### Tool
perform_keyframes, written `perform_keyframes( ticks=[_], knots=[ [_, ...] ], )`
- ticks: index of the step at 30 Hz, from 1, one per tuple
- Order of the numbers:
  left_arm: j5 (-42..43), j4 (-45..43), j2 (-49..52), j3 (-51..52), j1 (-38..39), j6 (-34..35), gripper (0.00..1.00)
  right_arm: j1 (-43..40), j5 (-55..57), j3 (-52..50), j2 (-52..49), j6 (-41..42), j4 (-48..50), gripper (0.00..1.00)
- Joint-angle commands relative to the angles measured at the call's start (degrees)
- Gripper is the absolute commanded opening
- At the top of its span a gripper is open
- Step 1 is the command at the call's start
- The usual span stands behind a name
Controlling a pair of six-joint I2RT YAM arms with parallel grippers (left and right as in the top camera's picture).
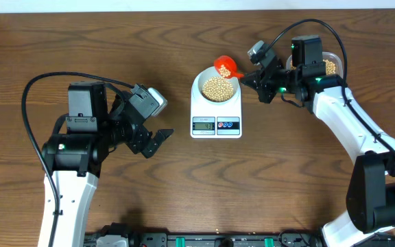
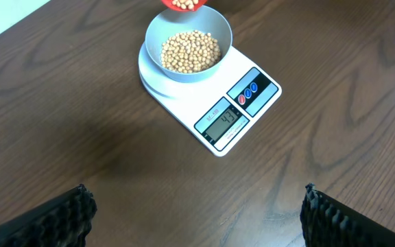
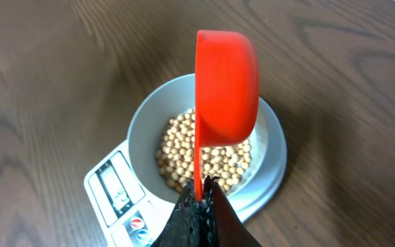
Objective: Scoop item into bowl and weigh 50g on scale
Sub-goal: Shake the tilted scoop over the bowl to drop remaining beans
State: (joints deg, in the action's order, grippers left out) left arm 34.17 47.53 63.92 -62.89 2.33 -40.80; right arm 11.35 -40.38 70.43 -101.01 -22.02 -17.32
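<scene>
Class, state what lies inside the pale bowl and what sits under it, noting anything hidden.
Inside the bowl lies a heap of tan beans, covering its bottom. Under it sits the white scale; the bowl hides the platform's middle.

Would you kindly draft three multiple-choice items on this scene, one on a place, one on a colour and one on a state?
1. Where does the bowl stand?
A. on the scale
B. inside the clear tub
C. upside down on the floor

2. What colour is the scoop above the bowl?
A. blue
B. green
C. red

3. How do the jaws of the left gripper stand?
A. shut on the scoop
B. open, holding nothing
C. shut on the bowl's rim

Answers:
1 A: the bowl rests on the scale's white platform.
2 C: its cup and handle are bright red.
3 B: they stand wide apart with nothing between them.
</scene>
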Motion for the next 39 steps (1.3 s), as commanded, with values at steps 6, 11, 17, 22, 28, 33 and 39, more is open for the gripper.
perform_keyframes(
  ticks=[6,11,17,22,28,33,39],
  knots=[
    [0.1,0.0,0.2,-1.1,-0.3,-0.7,0.98,0.7,-3.3,-0.1,-0.1,-1.6,-0.1,0.01],
    [0.1,0.0,0.2,-1.1,-0.3,-0.7,0.98,1.1,-1.5,-0.1,-0.2,-2.4,-0.8,0.01],
    [0.1,0.0,0.2,-1.1,-0.3,-0.7,0.98,1.4,0.1,-0.1,0.3,-4.2,-1.3,0.01],
    [0.1,0.0,0.2,-1.1,-0.3,-0.8,0.98,1.5,2.7,-0.1,0.6,-4.3,-1.4,0.01],
    [0.1,0.0,0.2,-1.1,-0.3,-0.7,0.98,1.5,3.9,-0.1,1.3,-5.4,-1.3,0.01],
    [0.1,0.0,0.2,-1.1,-0.3,-0.7,0.98,1.9,5.8,-0.1,2.0,-6.4,-0.3,0.01],
    [0.1,0.0,0.2,-1.1,-0.3,-0.7,0.98,3.0,5.8,-0.1,2.1,-6.4,-0.1,0.01]
  ],
)
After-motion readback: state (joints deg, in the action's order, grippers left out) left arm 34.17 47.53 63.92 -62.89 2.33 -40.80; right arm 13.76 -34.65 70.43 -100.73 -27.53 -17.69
